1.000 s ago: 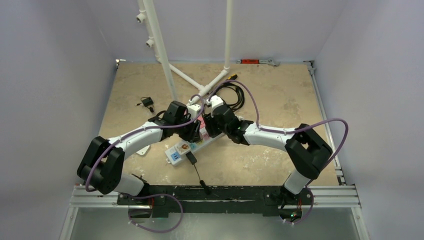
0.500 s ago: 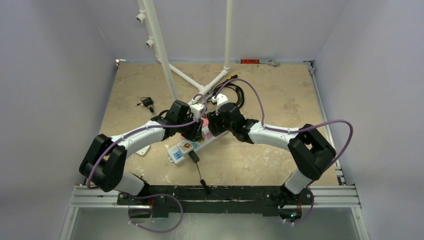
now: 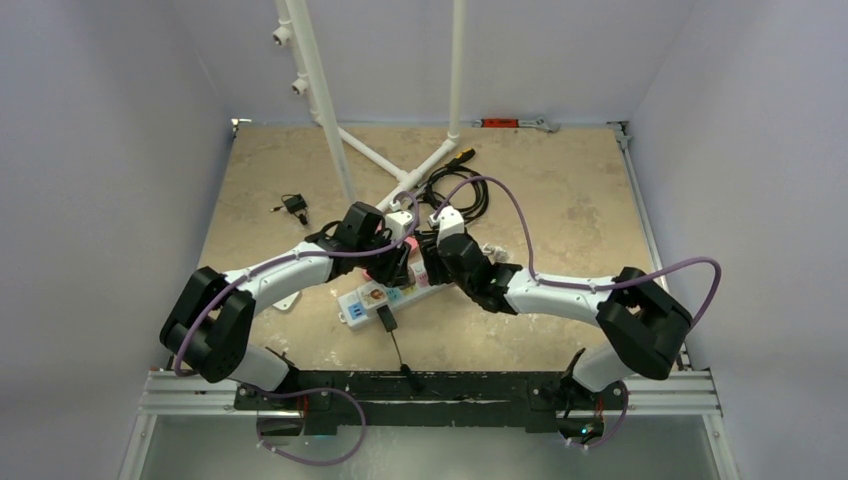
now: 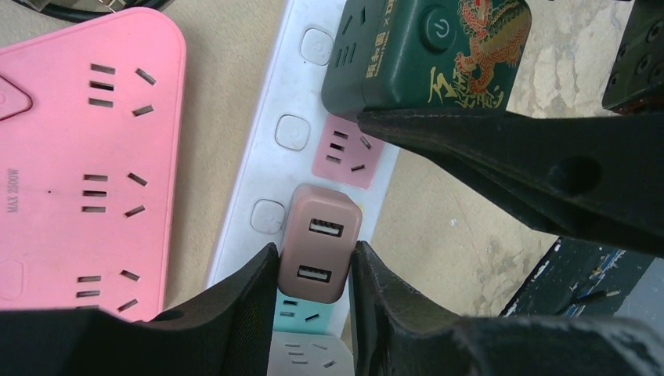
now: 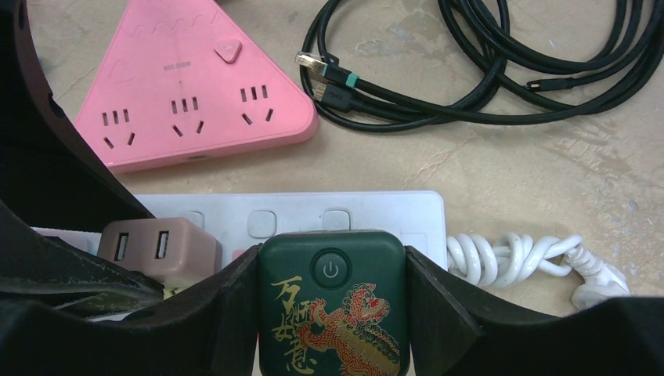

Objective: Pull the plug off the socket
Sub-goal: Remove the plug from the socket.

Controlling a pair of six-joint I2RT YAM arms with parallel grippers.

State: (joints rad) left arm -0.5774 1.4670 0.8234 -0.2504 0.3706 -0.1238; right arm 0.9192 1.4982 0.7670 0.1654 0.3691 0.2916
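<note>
A white power strip [image 3: 372, 297] lies mid-table; it also shows in the left wrist view [image 4: 270, 149] and the right wrist view [image 5: 376, 210]. A pink-brown USB charger plug [image 4: 319, 243] sits in it. My left gripper [image 4: 313, 286] is shut on that plug, one finger on each side. A dark green adapter with a dragon print [image 5: 333, 305] is held above the strip, further along; it also shows in the left wrist view [image 4: 423, 47]. My right gripper [image 5: 330, 313] is shut on it. In the top view both grippers, left [image 3: 392, 265] and right [image 3: 428, 268], meet over the strip.
A pink triangular socket block [image 5: 188, 102] lies beside the strip. Black cables [image 5: 485, 70] coil behind it. The strip's white coiled cord [image 5: 517, 258] trails right. A black plug [image 3: 383, 318] with a cable sits at the strip's near end. White pipe frame [image 3: 330, 110] stands behind.
My right arm has swung its elbow right and toward the near edge, and its wrist has moved nearer over the strip. My left wrist has shifted slightly right.
</note>
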